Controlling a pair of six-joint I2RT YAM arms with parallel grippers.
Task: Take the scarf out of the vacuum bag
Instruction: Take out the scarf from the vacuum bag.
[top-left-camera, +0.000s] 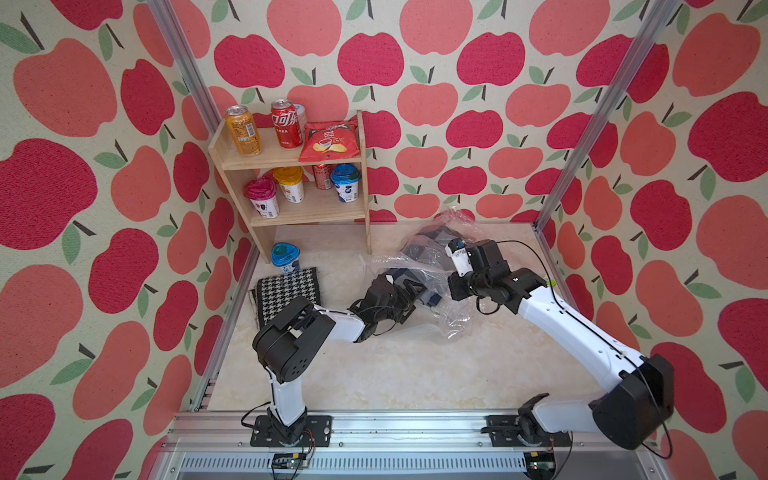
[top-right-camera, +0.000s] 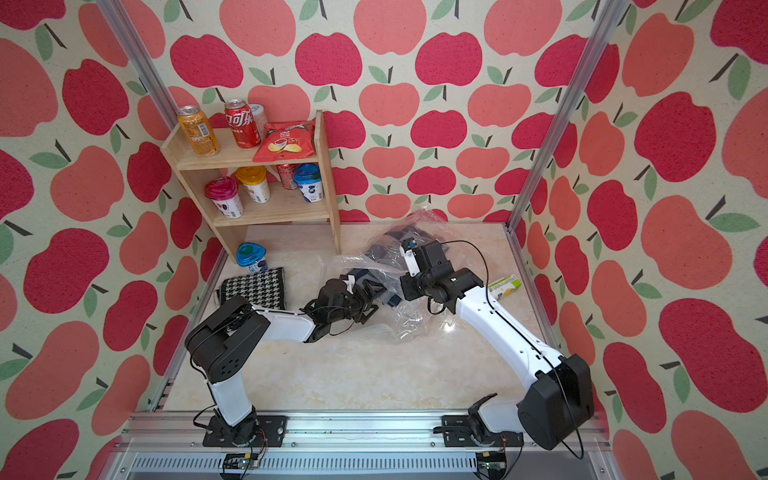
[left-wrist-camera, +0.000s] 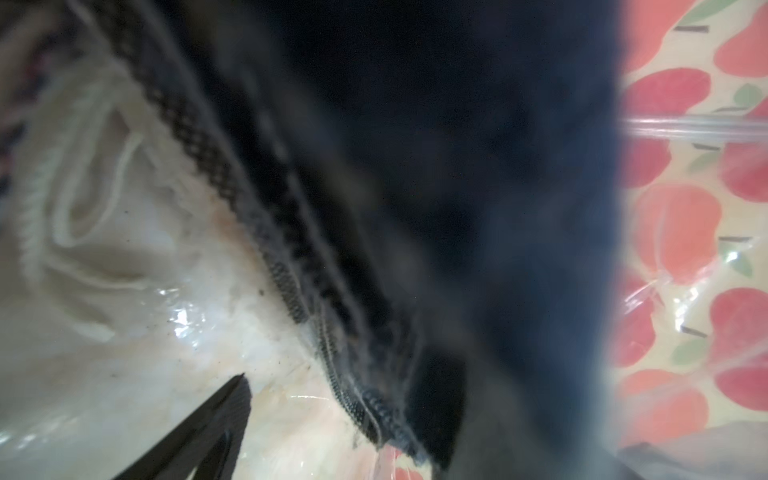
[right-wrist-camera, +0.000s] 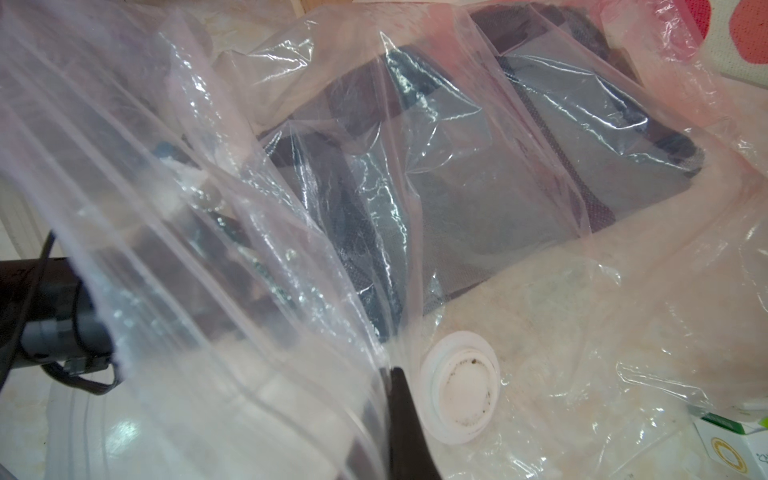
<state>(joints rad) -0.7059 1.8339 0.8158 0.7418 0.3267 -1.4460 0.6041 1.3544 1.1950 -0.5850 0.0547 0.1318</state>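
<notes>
Scarf (left-wrist-camera: 374, 208), dark blue-grey knit, nearly against the left wrist lens and mostly out of focus. Its ribbed edge runs across clear film over the pale table (top-left-camera: 374, 374). One finger (left-wrist-camera: 208, 428) of the left gripper (top-left-camera: 413, 289) shows beside that edge. I read the jaws as spread wide with nothing pinched between them. In both top views this gripper reaches into the mouth of the bag (top-left-camera: 453, 324). In the right wrist view the right gripper (right-wrist-camera: 397, 374) is pressed together on a gathered fold of bag film, just beside the white valve cap (right-wrist-camera: 459, 386). It holds that film raised, so that it tents over the folded scarf. The scarf lies inside the bag, toward the back of the table on the right side, and is seen through the film. A dark corner shows near the left gripper at the bag's mouth, though I cannot tell whether it has passed the opening. A houndstooth cloth (top-left-camera: 286, 295) lies flat outside the bag, well apart to the left, in front of the shelf (top-left-camera: 291, 158). Progress, as I judge it: the bag is open and held, and the left gripper is at the scarf. Grasping the scarf and drawing it out remain.
</notes>
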